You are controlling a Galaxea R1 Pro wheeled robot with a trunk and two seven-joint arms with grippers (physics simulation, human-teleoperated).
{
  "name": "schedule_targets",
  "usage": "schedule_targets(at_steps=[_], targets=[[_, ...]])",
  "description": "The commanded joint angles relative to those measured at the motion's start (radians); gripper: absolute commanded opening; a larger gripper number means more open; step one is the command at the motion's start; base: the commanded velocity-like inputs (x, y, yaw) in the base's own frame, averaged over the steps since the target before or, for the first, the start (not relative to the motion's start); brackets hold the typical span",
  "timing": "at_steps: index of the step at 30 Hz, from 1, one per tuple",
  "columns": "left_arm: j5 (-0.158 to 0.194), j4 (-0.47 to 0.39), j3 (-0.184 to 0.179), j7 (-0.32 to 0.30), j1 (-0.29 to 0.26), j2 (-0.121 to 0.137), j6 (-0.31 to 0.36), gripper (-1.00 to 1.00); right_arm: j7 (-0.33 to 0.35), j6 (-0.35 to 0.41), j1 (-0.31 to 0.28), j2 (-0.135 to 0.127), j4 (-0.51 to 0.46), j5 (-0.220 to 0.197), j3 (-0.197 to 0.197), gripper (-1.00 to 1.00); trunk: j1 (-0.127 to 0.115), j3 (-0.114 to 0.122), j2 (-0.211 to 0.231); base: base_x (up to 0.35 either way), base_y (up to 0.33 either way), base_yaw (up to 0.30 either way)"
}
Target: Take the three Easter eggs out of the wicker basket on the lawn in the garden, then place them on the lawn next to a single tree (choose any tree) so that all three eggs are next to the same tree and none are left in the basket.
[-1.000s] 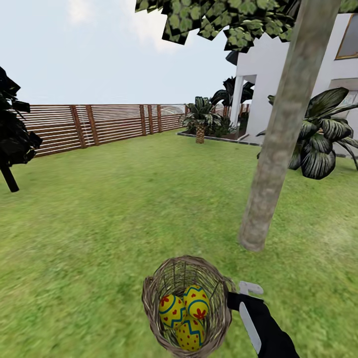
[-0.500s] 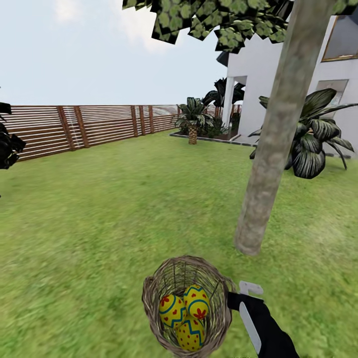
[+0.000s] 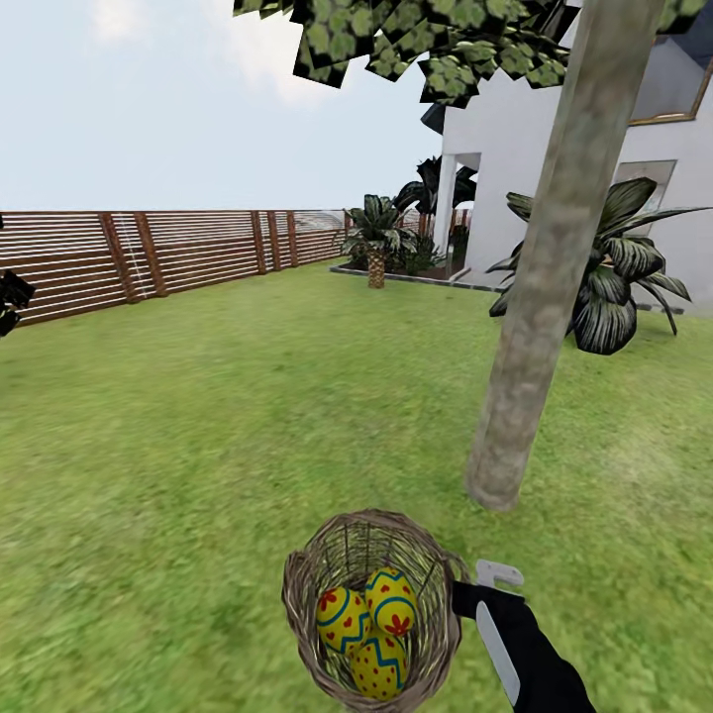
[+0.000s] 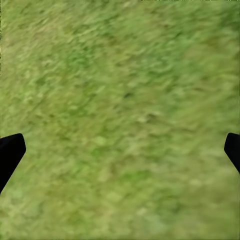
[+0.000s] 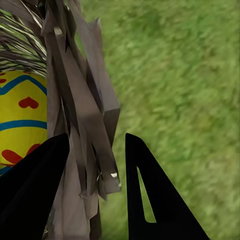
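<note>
The three Easter eggs are bright yellow, each banded with blue zigzag lines and dotted with red flower or heart-like marks. The wicker basket is a tan-brown open weave that looks greyer and frayed in the right wrist view. The lawn is green, faintly mottled with yellower patches. The tree has a pale grey-brown mottled trunk and blocky green leaves above. The right gripper is black with a white part on top; the left gripper shows black fingertips. The fence is brown with horizontal slats. The house is white. The broad-leaved plant is dark green with pale streaks.
</note>
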Motion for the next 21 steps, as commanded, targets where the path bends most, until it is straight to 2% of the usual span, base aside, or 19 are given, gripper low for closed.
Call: schedule_targets(at_steps=[1,4,18,21], targets=[[0.002,0.0,-0.003,0.004,-0.001,0.0,-0.004,1.0,-0.006,0.002,-0.001,0.001,-0.002,-0.015,-0.001,-1.0,0.0,-0.001,-0.001,0.003,0.002,0.0],[0.003,-0.001,-0.003,0.004,-0.001,0.0,-0.004,1.0,-0.006,0.002,-0.001,0.001,-0.001,-0.015,-0.002,-1.0,0.0,-0.001,-0.001,0.001,0.001,0.0],[0.006,-0.004,0.0,0.004,-0.001,0.0,-0.008,1.0,-0.006,0.002,-0.001,0.001,-0.001,-0.016,-0.001,-1.0,0.054,-0.045,-0.099,0.0,0.0,0.0],[0.012,-0.004,0.003,0.005,-0.001,0.003,-0.031,1.0,-0.006,0.002,-0.001,0.001,-0.001,-0.016,-0.001,-1.0,0.065,-0.055,-0.12,0.0,0.0,0.0]])
